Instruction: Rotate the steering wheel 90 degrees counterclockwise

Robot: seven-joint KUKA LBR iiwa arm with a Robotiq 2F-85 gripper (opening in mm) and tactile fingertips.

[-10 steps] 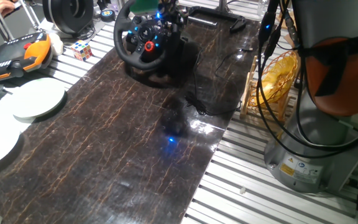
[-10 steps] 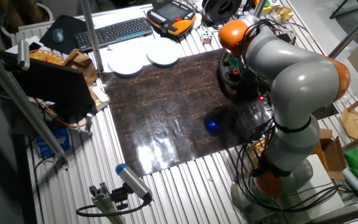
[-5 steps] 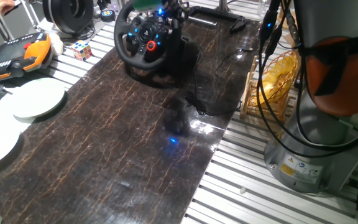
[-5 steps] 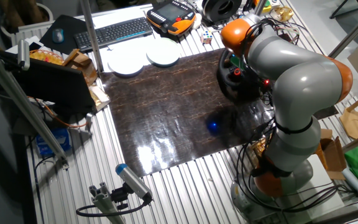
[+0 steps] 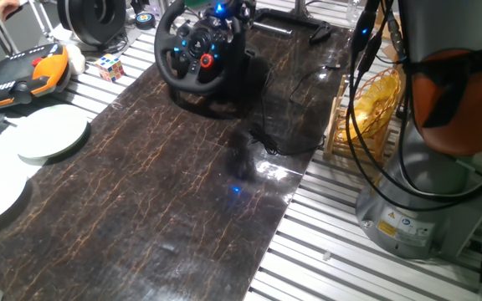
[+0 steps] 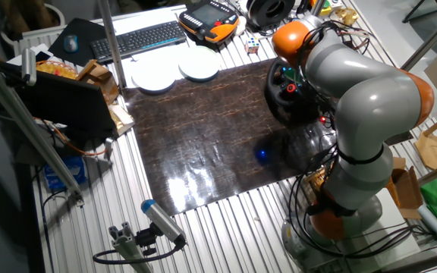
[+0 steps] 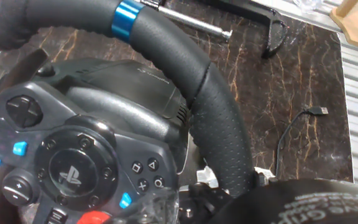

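Observation:
The black steering wheel (image 5: 192, 55) stands on its black base at the far end of the dark marble mat, its hub lit by a red button and blue lights. It is partly hidden behind my arm in the other fixed view (image 6: 282, 95). In the hand view its thick rim (image 7: 219, 118) with a blue stripe curves down between my fingers, and the hub (image 7: 73, 171) is at lower left. My gripper (image 5: 224, 10) sits at the wheel's upper right edge, shut on the rim (image 7: 229, 193).
A black hollow drum ring (image 5: 90, 18), a Rubik's cube (image 5: 111, 65), an orange-black pendant (image 5: 23, 73) and white plates (image 5: 51, 134) lie to the left. A cable (image 5: 274, 144) trails from the wheel's base. A yellow wire rack (image 5: 366, 100) and the robot base (image 5: 425, 201) stand to the right.
My gripper has risen toward the top of the view with the rim in it. The wheel has turned slightly; its red button has shifted up and to the right.

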